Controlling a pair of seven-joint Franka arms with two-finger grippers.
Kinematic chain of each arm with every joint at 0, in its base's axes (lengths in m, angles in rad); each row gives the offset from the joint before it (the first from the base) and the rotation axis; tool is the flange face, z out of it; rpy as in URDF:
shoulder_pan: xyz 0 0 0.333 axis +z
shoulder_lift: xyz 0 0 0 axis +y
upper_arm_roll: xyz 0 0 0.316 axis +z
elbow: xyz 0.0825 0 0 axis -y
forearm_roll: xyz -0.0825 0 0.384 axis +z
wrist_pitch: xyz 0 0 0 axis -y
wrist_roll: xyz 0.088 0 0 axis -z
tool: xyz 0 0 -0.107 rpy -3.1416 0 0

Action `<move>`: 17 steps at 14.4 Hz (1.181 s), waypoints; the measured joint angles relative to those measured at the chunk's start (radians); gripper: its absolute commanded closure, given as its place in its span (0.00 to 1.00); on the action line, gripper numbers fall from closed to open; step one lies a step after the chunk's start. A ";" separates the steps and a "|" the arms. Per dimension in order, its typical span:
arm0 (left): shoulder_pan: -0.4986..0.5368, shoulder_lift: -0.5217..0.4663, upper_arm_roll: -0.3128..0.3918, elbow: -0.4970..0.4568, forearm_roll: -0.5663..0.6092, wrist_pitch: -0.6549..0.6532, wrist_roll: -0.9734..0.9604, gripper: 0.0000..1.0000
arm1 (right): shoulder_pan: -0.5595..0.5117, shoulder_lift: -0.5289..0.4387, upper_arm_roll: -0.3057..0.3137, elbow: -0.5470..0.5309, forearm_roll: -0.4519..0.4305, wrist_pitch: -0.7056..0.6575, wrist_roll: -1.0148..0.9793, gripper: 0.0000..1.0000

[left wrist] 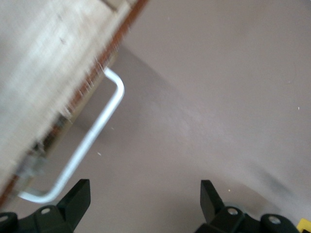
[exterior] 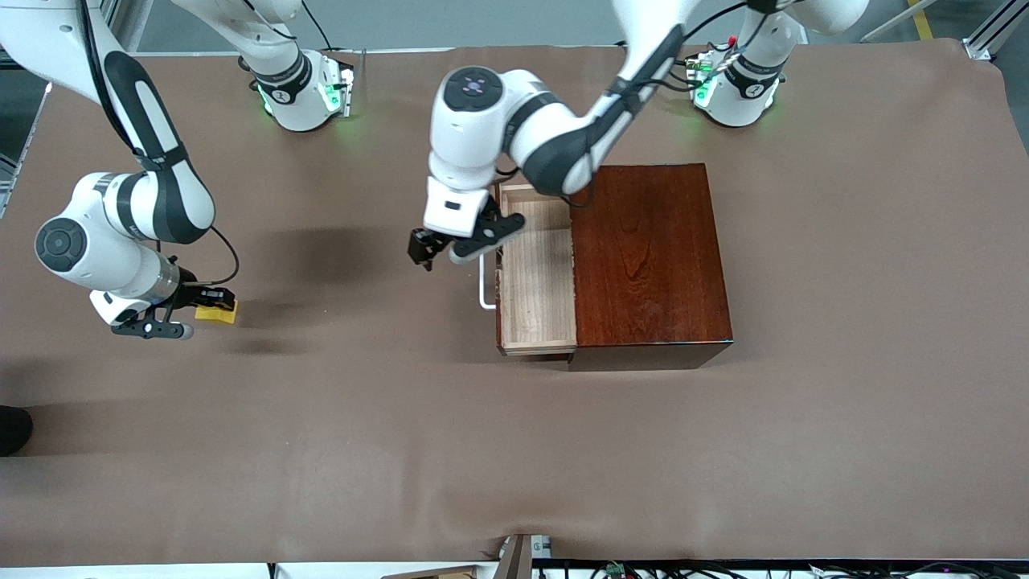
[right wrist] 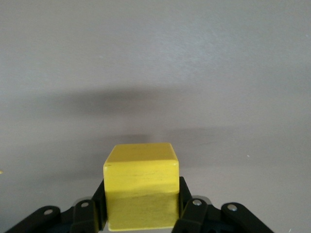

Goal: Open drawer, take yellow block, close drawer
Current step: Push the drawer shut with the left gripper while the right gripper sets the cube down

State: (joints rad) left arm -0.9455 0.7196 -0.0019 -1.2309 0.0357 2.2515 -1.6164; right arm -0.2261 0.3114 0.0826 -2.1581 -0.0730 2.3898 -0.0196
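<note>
The drawer (exterior: 537,273) stands pulled out of the dark reddish-brown wooden box (exterior: 651,257), and its pale wood inside shows nothing in it. Its white bar handle (exterior: 485,285) faces the right arm's end of the table. My left gripper (exterior: 440,253) is open and empty over the table just beside the handle. In the left wrist view the handle (left wrist: 92,141) and the drawer front (left wrist: 43,82) lie just off my open gripper (left wrist: 144,204). My right gripper (exterior: 201,310) is shut on the yellow block (exterior: 217,314), low over the table at the right arm's end. The block (right wrist: 141,189) fills that gripper (right wrist: 141,206) in the right wrist view.
The brown table cover (exterior: 514,450) stretches bare between the box and the front camera. The two arm bases (exterior: 301,92) (exterior: 735,88) stand along the table's robot side. A dark object (exterior: 12,430) shows at the table's edge near the right arm's end.
</note>
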 measured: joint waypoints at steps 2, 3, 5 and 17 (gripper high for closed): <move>-0.033 0.046 0.019 0.008 0.000 0.034 -0.075 0.00 | -0.016 0.017 0.000 -0.013 -0.006 0.031 -0.010 1.00; -0.045 0.067 0.034 0.010 0.000 0.042 -0.104 0.00 | -0.018 0.025 0.000 -0.019 -0.007 0.048 -0.012 1.00; -0.093 0.099 0.098 0.015 0.000 0.043 -0.167 0.00 | -0.018 0.043 0.001 -0.035 -0.007 0.089 -0.012 1.00; -0.147 0.125 0.169 0.043 0.023 -0.184 -0.253 0.00 | -0.045 0.090 0.001 -0.054 -0.007 0.143 -0.010 0.00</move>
State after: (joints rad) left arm -1.0924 0.8449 0.1673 -1.1874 0.0589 2.0676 -1.8692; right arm -0.2708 0.4010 0.0836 -2.2126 -0.0798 2.5328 -0.0296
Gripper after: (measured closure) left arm 0.000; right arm 0.198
